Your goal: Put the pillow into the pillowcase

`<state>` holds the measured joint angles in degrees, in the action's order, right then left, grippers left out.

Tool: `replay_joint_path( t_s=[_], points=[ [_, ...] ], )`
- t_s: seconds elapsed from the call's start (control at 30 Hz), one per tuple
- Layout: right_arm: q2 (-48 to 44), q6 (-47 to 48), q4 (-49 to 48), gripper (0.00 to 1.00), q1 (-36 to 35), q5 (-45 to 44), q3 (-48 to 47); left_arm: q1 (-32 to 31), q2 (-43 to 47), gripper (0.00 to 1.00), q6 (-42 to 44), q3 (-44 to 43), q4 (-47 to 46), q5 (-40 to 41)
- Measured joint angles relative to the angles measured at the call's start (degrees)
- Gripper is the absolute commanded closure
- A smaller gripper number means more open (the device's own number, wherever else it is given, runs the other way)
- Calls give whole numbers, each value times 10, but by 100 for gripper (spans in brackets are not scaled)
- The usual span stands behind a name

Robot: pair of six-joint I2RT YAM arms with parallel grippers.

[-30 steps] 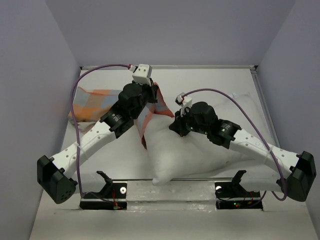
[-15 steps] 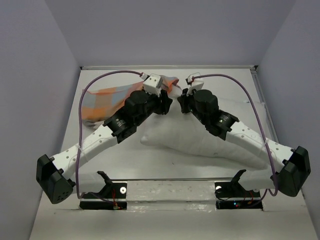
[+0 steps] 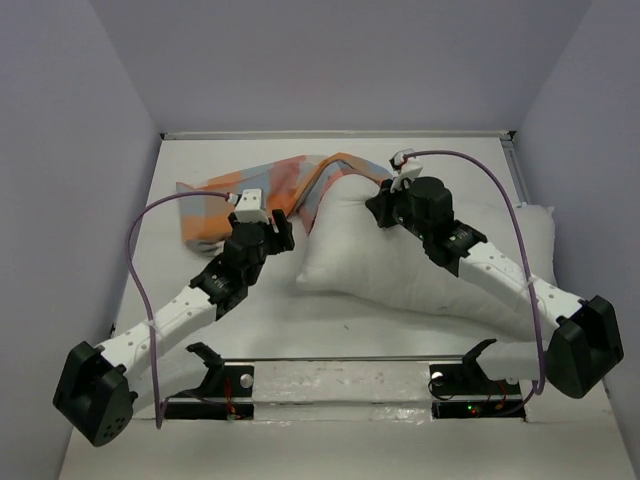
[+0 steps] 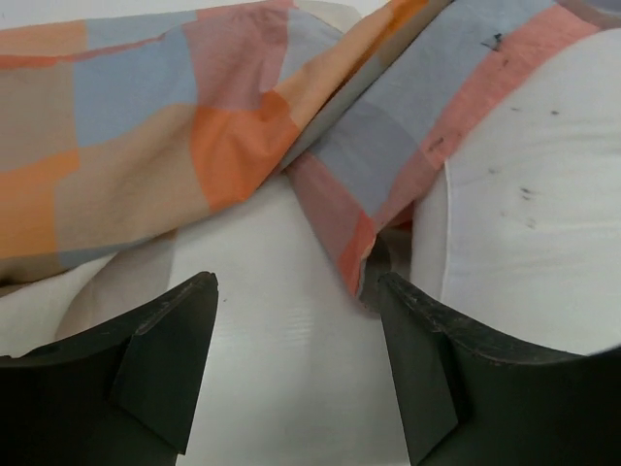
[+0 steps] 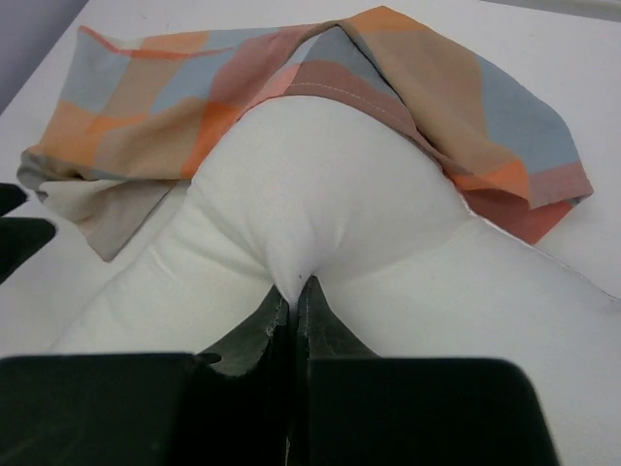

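The white pillow (image 3: 400, 262) lies across the right half of the table, its far end pushed under the mouth of the checked pillowcase (image 3: 255, 185). My right gripper (image 3: 385, 205) is shut on a pinch of the pillow (image 5: 320, 194), whose top the pillowcase (image 5: 194, 107) drapes over. My left gripper (image 3: 278, 228) is open and well above the bare table, just short of the pillowcase (image 4: 194, 126) edge and left of the pillow (image 4: 524, 214). Nothing sits between its fingers (image 4: 160, 349).
Purple cables loop over both arms. Grey walls close in the table on the left, back and right. Two black mounts (image 3: 210, 362) stand at the near edge. Bare table (image 3: 270, 330) shows in front of the pillow.
The left gripper has let go of the pillowcase, opened and pulled back toward the near left. The right gripper carried the pillow's end farther back, under the pillowcase mouth.
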<state>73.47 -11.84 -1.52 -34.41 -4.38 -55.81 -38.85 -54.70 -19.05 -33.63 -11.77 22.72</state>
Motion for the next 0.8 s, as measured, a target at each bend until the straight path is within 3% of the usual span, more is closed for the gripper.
replay_joint_path(
  t_s=[0.27,0.63,0.8],
  points=[
    [-35,-12,-13,100,70,109,23,33,-184,25,9,-27,-74,-122],
    [-45,-37,-22,100,139,187,42,37,-302,25,17,-73,-153,-222],
    [-45,-45,-23,100,148,201,42,37,-350,37,21,-109,-172,-241]
  ],
)
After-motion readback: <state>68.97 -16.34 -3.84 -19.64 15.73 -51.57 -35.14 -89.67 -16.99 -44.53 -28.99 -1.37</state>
